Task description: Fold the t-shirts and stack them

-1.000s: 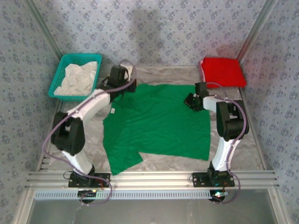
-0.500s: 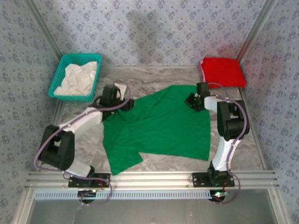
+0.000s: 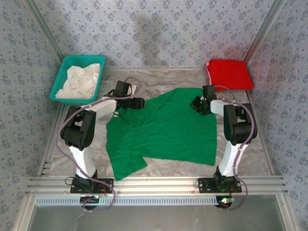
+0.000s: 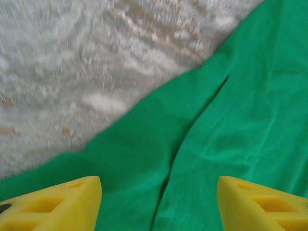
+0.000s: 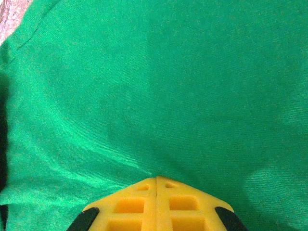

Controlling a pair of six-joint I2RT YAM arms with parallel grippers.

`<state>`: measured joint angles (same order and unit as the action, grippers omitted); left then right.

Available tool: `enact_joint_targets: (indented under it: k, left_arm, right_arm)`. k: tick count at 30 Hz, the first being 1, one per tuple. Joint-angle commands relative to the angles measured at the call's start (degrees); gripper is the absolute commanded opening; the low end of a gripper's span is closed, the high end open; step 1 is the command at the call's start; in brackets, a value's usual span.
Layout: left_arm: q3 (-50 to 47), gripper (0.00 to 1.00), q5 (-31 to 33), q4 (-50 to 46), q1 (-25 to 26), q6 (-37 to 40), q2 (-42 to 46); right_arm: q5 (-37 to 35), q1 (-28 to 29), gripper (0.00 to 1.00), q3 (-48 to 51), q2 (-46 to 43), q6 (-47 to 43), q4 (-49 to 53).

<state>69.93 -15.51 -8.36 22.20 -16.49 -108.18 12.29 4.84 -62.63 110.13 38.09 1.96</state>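
A green t-shirt (image 3: 163,132) is seen spread across the middle of a grey marbled table (image 3: 159,78), with one sleeve pointing toward the near left. Its far edge is rumpled and creased rather than flat. The right gripper (image 5: 158,182) is placed at the shirt's far right corner. Its yellow fingers (image 5: 134,204) are pressed tightly together, and a pinch of green fabric is caught at their tips, with creases fanning out from that spot. The left gripper (image 4: 159,187) is positioned low over the shirt's far left part, just beside the cloth's edge. Its jaws are spread wide, and only flat green fabric with a long crease is seen between them; nothing is gripped. A red t-shirt (image 3: 229,73) is laid folded at the far right corner of the table, well apart from the green one. A teal basket (image 3: 61,76) holding crumpled white cloth (image 3: 79,81) is set at the far left.
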Motion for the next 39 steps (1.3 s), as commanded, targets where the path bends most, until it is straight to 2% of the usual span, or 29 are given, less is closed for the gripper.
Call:
enact_joint_targets:
  k: [1,8,13,17,20,25,33,39]
  left_arm:
    - [-3.7,0.65,1.1,-0.6,0.7,-3.0,3.6]
    - [-8.7,0.61,0.4,2.6,1.2,-5.3,3.2]
    - [-9.0,0.37,0.0,3.3,2.1,-5.8,3.7]
    - [-9.1,0.28,-0.9,3.5,2.5,-6.4,5.3]
    - [-9.7,0.14,-1.2,3.6,2.6,-7.3,6.6]
    - [-10.8,0.00,-0.2,2.8,2.6,-7.8,9.2]
    - [-6.7,0.00,4.5,0.2,0.4,-4.5,11.7]
    - [6.8,0.00,12.2,-6.9,-0.7,5.7,7.1]
  right_arm:
    - [0.1,-0.3,0.00,0.2,-0.7,-0.5,2.7]
    - [0.3,0.0,0.00,-0.3,-0.3,-0.5,3.1]
    - [-0.3,0.3,0.00,-0.2,-0.6,-0.5,3.3]
    - [-0.6,0.7,0.00,0.1,-0.7,-0.5,3.5]
    - [-0.7,0.7,0.00,0.3,-0.8,-0.6,3.8]
    - [-1.2,0.5,0.00,0.4,-1.1,-1.1,4.2]
    - [-0.9,-0.3,0.00,-1.5,-2.3,-1.6,5.8]
    - [-1.0,-0.3,0.00,-3.6,-4.5,-2.5,7.8]
